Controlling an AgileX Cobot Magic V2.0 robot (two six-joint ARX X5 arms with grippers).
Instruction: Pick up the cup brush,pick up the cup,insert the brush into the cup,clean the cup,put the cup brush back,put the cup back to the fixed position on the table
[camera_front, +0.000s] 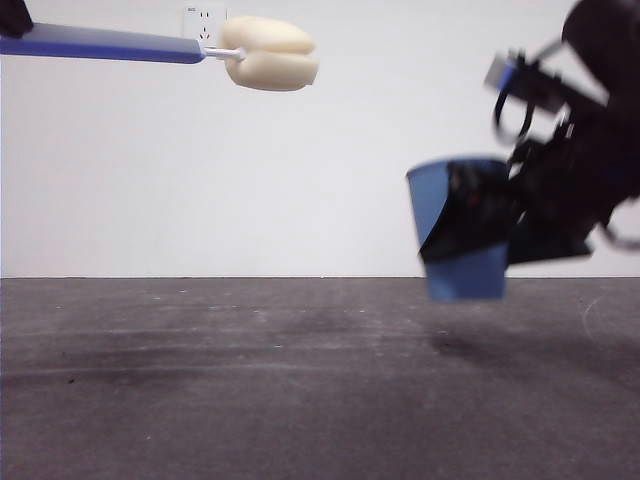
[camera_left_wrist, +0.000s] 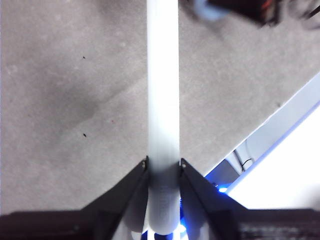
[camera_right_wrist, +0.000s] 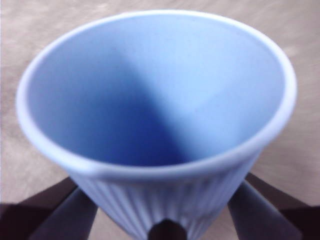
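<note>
- So the whole thing came down to lining up the cup brush (camera_front: 200, 48) with the cup (camera_front: 455, 225). In the front view the brush lay level, high on the left, its cream sponge head pointing right. The cup hung lower, off to the right, clear of the table (camera_front: 250, 380), well apart from the sponge.
- The left gripper (camera_left_wrist: 163, 167) had its jaws clamped on the brush handle, which ran straight out from between them.
- The right gripper (camera_right_wrist: 162, 210) had a jaw pressed on each side of the cup's ribbed wall, below the rim.
- My guess: the cup's mouth needed tipping toward the sponge, or the brush angling down, before insertion could work.
- The right wrist view looked straight into the cup, showing an empty blue inside. The front view only gave a blurry side half hidden by the dark arm.
- The left wrist view didn't show the sponge head at all, only the handle and a blurred blue bit at the edge, probably the cup.
</note>
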